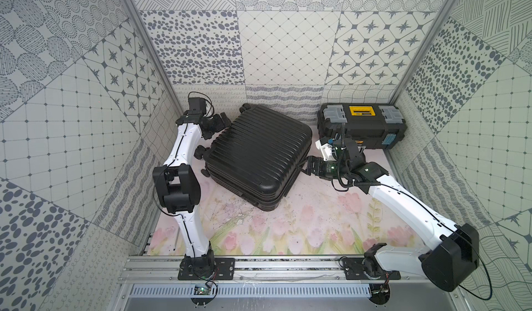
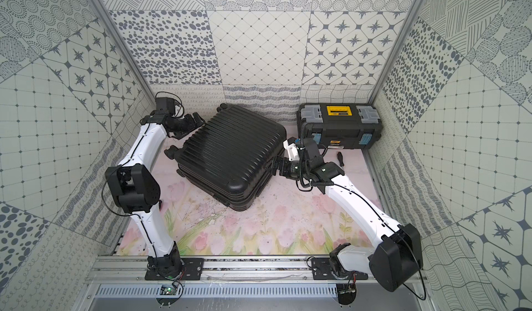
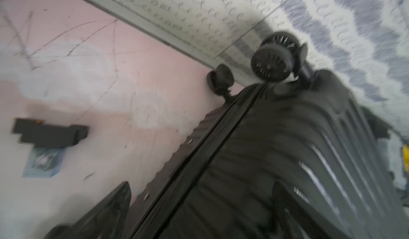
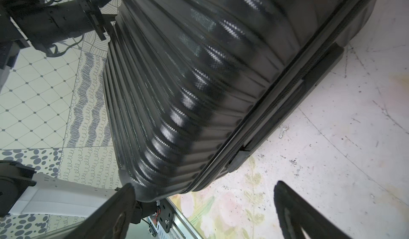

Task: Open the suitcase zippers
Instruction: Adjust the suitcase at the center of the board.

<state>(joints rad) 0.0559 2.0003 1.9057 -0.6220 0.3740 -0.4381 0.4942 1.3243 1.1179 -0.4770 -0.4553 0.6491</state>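
Note:
The black ribbed suitcase (image 1: 259,151) (image 2: 230,154) lies flat and closed mid-table, caster wheels (image 3: 271,64) toward the back left. The zippers show as a thin black line along the seam (image 4: 254,125) (image 3: 221,127); I make out no pulls. My left gripper (image 1: 215,124) (image 2: 192,122) is at the wheel end, open; in the blurred left wrist view (image 3: 199,207) its jaws stand either side of the seam. My right gripper (image 1: 305,167) (image 2: 273,165) is open at the case's right side. In the right wrist view (image 4: 203,202) the case's corner lies beside one finger (image 4: 119,207).
A black toolbox (image 1: 361,125) with a yellow handle and grey latches stands at the back right, just behind the right wrist. A small dark tool (image 2: 340,158) lies on the floral mat (image 1: 288,232) before it. Patterned walls enclose three sides.

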